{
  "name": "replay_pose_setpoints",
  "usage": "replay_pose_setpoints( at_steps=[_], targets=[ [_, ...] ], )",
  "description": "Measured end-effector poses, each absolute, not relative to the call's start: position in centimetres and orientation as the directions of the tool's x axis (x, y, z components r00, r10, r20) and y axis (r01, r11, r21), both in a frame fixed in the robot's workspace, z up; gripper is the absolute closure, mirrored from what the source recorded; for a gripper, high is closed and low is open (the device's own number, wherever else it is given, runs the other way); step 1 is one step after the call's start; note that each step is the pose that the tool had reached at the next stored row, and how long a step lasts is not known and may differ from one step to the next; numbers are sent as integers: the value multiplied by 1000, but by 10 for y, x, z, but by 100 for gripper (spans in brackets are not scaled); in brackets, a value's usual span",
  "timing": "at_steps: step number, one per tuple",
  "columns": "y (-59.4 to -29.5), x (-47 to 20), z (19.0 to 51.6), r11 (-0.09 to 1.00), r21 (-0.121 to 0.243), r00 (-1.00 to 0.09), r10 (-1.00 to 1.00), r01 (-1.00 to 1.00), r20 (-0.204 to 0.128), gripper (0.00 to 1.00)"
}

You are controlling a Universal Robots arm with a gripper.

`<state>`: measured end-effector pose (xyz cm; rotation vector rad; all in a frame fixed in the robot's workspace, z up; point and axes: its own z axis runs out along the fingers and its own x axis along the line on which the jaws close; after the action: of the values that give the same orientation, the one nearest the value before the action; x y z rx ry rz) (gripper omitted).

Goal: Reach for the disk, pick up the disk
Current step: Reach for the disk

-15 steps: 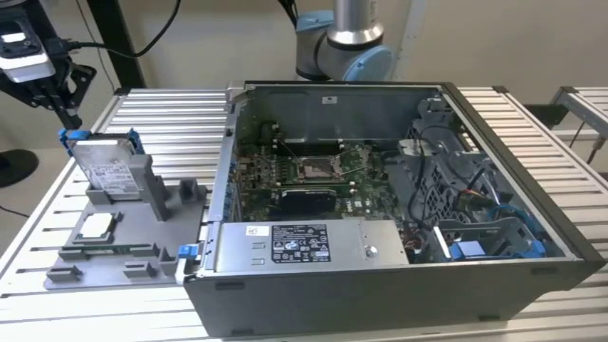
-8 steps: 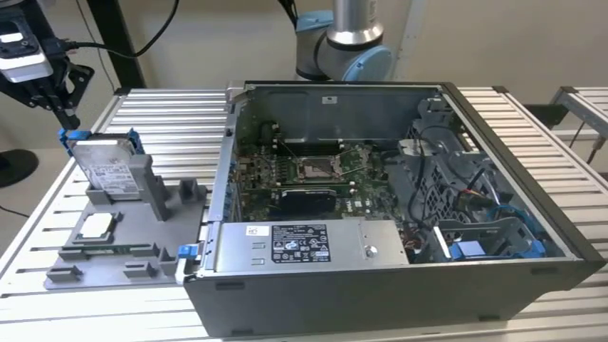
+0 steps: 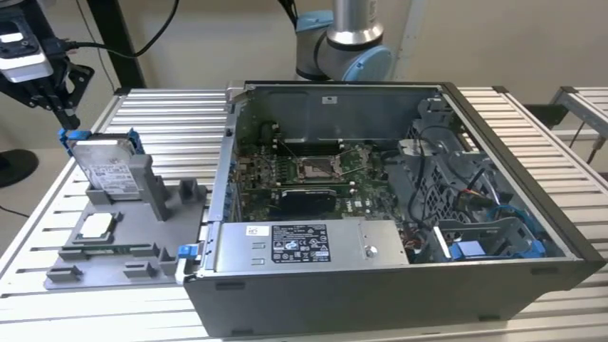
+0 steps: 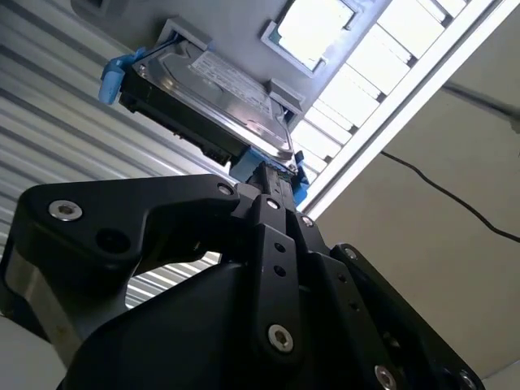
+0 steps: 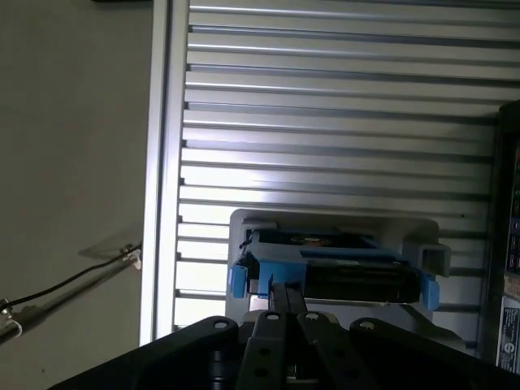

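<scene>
The disk (image 3: pixel 107 169), a silver hard drive with a white label and blue rails, stands on edge in a grey holder (image 3: pixel 142 249) at the exterior view's left. My gripper (image 3: pixel 67 122) hangs right over its upper far corner, fingertips meeting the blue rail. In the second wrist view the black fingers (image 4: pixel 272 191) run close together up to the blue rail of the disk (image 4: pixel 211 89). The first wrist view has the gripper (image 5: pixel 284 291) pinched on the blue edge of the disk (image 5: pixel 349 278), which still rests in the holder.
A small square silver chip (image 3: pixel 95 226) lies in the holder beside the disk. An open computer case (image 3: pixel 399 214) fills the middle and the exterior view's right of the slatted metal table (image 3: pixel 161 114). The arm's base (image 3: pixel 342 43) stands behind the case.
</scene>
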<state>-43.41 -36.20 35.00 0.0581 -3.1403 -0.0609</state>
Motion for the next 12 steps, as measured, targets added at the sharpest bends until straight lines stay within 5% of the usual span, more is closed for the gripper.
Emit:
replay_pose_setpoints(
  at_steps=[12],
  targets=[
    [-362, -434, 350, 995, 38, -995, -97, -97, 0, 100]
  ],
)
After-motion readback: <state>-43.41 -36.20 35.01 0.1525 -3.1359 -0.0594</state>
